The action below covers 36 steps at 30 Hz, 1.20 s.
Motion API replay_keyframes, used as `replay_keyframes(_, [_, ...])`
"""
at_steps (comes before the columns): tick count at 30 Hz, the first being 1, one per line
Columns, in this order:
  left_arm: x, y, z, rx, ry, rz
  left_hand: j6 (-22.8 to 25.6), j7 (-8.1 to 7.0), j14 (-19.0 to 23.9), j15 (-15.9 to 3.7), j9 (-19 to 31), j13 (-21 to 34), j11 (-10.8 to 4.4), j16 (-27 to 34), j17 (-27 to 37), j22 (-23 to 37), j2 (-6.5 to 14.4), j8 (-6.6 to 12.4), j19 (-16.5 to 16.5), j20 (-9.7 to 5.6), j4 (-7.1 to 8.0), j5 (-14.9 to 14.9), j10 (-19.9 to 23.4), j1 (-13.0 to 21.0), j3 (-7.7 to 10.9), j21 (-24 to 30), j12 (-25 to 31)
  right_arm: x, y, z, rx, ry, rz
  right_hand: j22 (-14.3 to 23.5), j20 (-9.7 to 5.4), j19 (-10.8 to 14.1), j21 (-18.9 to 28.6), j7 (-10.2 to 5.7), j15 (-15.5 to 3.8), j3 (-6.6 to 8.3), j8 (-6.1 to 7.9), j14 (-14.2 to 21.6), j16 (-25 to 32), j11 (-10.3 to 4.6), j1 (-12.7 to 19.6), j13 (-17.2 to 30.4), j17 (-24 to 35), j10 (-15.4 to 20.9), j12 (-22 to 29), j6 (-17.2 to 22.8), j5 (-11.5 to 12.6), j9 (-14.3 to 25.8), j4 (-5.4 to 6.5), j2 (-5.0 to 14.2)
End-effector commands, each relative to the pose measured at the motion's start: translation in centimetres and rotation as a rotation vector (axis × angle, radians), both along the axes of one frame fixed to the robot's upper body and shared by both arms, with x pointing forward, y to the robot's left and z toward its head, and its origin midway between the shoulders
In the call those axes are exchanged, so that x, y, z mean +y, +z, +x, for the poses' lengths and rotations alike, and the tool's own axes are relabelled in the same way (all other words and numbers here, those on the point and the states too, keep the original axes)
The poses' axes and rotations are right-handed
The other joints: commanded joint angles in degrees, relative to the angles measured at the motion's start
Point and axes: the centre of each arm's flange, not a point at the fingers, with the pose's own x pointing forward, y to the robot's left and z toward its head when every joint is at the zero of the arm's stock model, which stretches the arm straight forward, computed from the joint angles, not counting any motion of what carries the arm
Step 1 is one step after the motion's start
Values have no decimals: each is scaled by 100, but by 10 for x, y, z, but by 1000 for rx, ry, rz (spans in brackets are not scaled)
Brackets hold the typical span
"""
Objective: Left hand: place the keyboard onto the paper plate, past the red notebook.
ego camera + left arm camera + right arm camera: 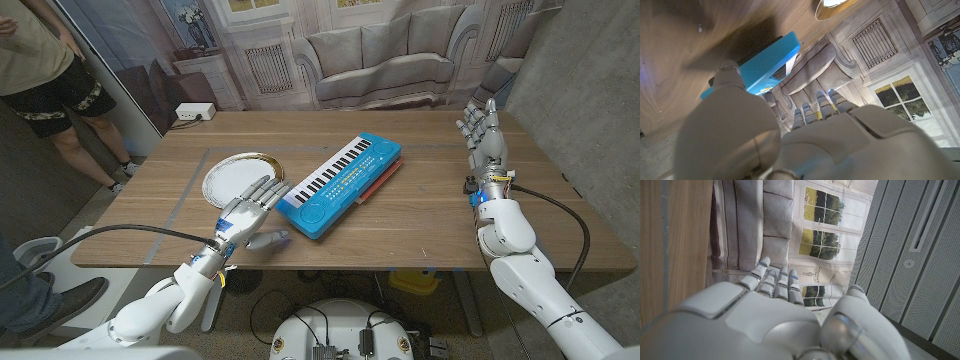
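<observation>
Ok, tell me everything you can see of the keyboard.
The keyboard is a blue plastic toy with a row of white and black keys. It lies flat and slanted near the table's middle, on top of a red notebook whose edge peeks out. The left hand, fingers spread, is beside its near end; contact is unclear.

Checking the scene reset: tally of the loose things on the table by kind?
Blue plastic toy keyboard: 1
Red notebook under the keyboard, only its edge showing: 1
White round paper plate with a gold rim: 1
White box with a cable at the back left corner: 1
Total: 4
</observation>
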Motion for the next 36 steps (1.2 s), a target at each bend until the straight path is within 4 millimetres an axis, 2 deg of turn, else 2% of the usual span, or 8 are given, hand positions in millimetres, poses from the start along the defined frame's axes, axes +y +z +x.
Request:
replay_keyframes(1, [-10, -9, 9, 21, -30, -16, -42, -37, -36, -613, 11, 7, -10, 25, 7, 11, 11, 31, -72, -363, -29, -12, -33, 42, -40, 10, 39, -5, 0, -4, -26, -6, 6, 11, -47, 61, -23, -9, -8, -38, 17, 51, 12, -22, 3, 13, 24, 55, 1, 34, -17, 31, 4, -9])
replay_keyframes(14, [-15, -14, 8, 18, -51, -16, -17, -59, -61, -614, 11, 7, -8, 33, 6, 13, 29, 61, -95, -352, -21, -20, -29, 68, -58, 22, 55, -8, -8, -7, -36, -12, 27, 12, -47, 70, -43, -11, -14, -46, 15, 52, 11, -21, 2, 13, 23, 63, 3, 33, -15, 31, 0, -7])
replay_keyframes(36, [-31, -21, 24, 25, -86, -31, 50, -74, -75, -627, 11, 5, -18, 48, 5, 15, 80, 104, -106, -322, -15, -36, -26, 139, -75, 46, 70, -18, -16, -20, -36, -37, 29, 13, -46, 83, -71, -11, -9, -55, 13, 55, 9, -8, 3, 14, 22, 67, 1, 33, -12, 31, -6, -1])
